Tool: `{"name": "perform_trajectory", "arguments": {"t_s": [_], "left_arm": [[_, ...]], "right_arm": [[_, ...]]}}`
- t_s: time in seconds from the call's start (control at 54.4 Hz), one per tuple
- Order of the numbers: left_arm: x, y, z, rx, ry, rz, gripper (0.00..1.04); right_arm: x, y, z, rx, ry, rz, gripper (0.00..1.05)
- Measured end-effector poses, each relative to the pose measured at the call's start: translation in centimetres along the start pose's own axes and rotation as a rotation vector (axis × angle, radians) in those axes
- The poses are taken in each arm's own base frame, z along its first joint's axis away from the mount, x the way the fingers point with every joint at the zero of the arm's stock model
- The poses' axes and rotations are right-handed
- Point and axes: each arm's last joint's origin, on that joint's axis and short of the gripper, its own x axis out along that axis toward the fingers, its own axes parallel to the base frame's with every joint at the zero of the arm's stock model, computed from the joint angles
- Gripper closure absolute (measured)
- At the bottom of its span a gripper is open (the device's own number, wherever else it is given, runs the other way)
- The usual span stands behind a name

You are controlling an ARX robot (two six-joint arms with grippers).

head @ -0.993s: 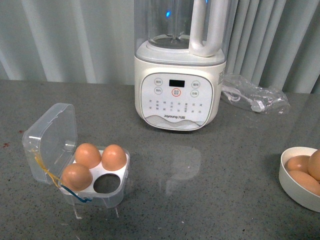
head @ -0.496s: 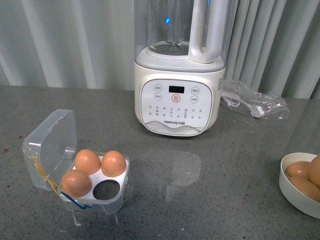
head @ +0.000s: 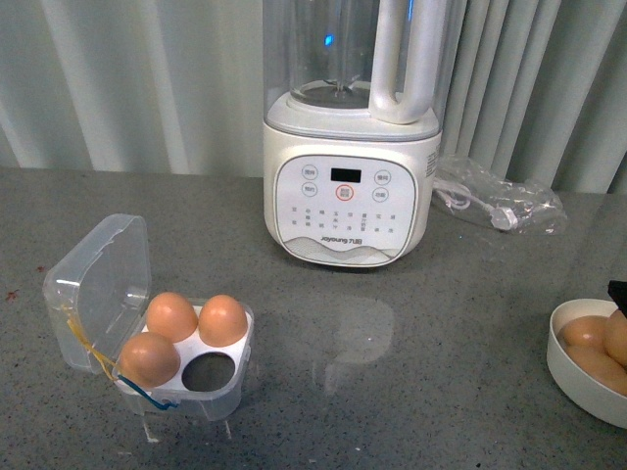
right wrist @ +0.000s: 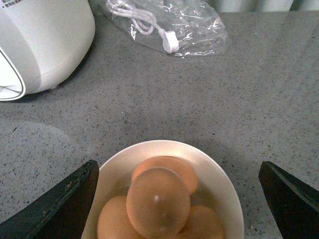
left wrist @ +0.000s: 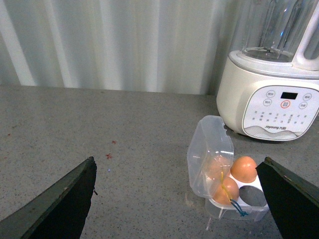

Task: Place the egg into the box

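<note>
Smooth orange-brown egg [right wrist: 158, 201] lies topmost in round white bowl [right wrist: 219, 172], before the right gripper [right wrist: 177, 163], jaws wide and empty; judged light, slippery, fragile: grip gently across its middle.

The left gripper [left wrist: 178, 160] hangs to the left of the box [left wrist: 212, 149], set back from it and facing it. Its two dark fingers [left wrist: 60, 204] are spread wide with nothing between them. The right gripper [right wrist: 178, 164] is well to the right of the box, tilted downward, its jaws also wide apart and empty. The front view shows only a dark tip of it.
</note>
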Motion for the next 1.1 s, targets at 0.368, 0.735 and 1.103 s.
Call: {"name": "perform_trajectory", "arguments": {"t_s": [0.368,0.735,1.103], "left_arm": [[0.0,0.0,0.0,0.000,0.000,0.000,0.07],[0.0,0.0,0.0,0.000,0.000,0.000,0.07],[0.0,0.0,0.0,0.000,0.000,0.000,0.07]], "right_arm": [[2.0,0.7,-1.3,-0.027,0.058,0.006,0.20],[2.2,0.7,-1.5,-0.049,0.059,0.004,0.64],[0.2,1.7,1.0,-0.095,0.015,0.109,0.64]]}}
